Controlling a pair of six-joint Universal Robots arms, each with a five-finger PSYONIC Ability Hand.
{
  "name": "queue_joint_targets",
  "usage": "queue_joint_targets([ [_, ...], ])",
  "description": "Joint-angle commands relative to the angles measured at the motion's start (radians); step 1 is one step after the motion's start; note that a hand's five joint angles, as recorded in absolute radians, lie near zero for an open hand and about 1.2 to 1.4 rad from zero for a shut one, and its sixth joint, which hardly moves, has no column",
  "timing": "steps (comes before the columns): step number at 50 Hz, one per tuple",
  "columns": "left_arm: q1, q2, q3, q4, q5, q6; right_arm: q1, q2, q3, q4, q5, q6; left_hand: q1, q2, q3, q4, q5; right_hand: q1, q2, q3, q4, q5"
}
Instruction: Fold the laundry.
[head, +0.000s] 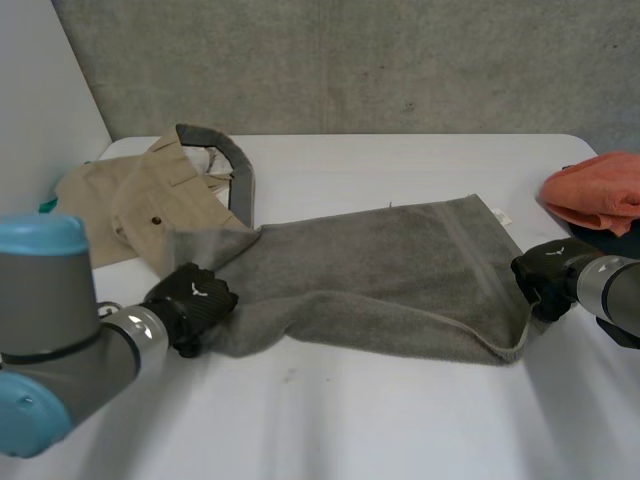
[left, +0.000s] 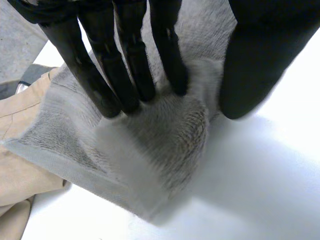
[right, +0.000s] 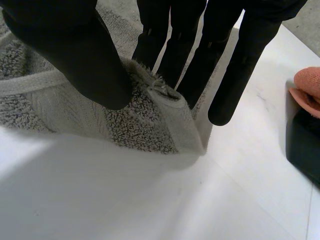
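A grey towel (head: 380, 270) lies stretched across the middle of the white table (head: 330, 420). My left hand (head: 190, 305) is at its left end, where the cloth is bunched up. In the left wrist view the fingers (left: 125, 80) press into a raised fold of the towel (left: 170, 135) and the thumb (left: 260, 65) closes on it from the other side. My right hand (head: 545, 278) is at the towel's right edge near the front corner. There the thumb (right: 75, 55) and the fingers (right: 175, 55) pinch the hemmed edge (right: 145, 125), lifting it slightly.
A beige garment (head: 130, 200) lies at the back left, touching the towel's left end, with a grey padded strap (head: 235, 165) curving over it. An orange cloth (head: 600, 190) rests on a dark object (right: 302, 145) at the right edge, close to my right hand.
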Motion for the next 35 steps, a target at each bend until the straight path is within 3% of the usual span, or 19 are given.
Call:
queue_joint_targets([
  [1, 0.072, 0.123, 0.077, -0.109, 0.065, -0.101, 0.0, 0.001, 0.007, -0.003, 0.002, -0.038, -0.648, -0.699, -0.7, -0.701, -0.694, 0.26, 0.214, 0.207, 0.199, 0.224],
  [5, 0.084, 0.151, 0.161, -0.117, 0.062, -0.208, 0.007, -0.002, 0.018, -0.008, 0.003, -0.047, -0.648, -0.699, -0.7, -0.701, -0.694, 0.26, 0.214, 0.207, 0.199, 0.224],
  [10, 0.08, 0.027, 0.296, -0.147, 0.055, -0.305, 0.014, -0.013, 0.038, -0.031, 0.0, -0.052, -0.646, -0.696, -0.697, -0.698, -0.691, 0.26, 0.214, 0.207, 0.199, 0.224],
  [19, 0.049, -0.188, 0.453, -0.237, -0.008, -0.288, 0.007, -0.013, 0.05, -0.043, 0.0, -0.059, -0.164, -0.214, -0.215, -0.216, -0.209, 0.26, 0.214, 0.207, 0.199, 0.224],
  [24, 0.041, -0.245, 0.464, -0.218, -0.017, -0.262, 0.007, -0.007, 0.061, -0.055, 0.0, -0.07, -0.193, -0.243, -0.244, -0.245, -0.238, 0.26, 0.214, 0.207, 0.199, 0.224],
  [30, 0.025, -0.292, 0.464, -0.186, -0.013, -0.202, 0.011, -0.001, 0.067, -0.066, 0.0, -0.094, -0.383, -0.433, -0.434, -0.435, -0.429, 0.26, 0.214, 0.207, 0.199, 0.224],
  [35, 0.015, -0.303, 0.458, -0.203, -0.013, -0.151, 0.014, -0.001, 0.069, -0.067, 0.0, -0.104, -0.346, -0.396, -0.397, -0.398, -0.391, 0.26, 0.214, 0.207, 0.199, 0.224],
])
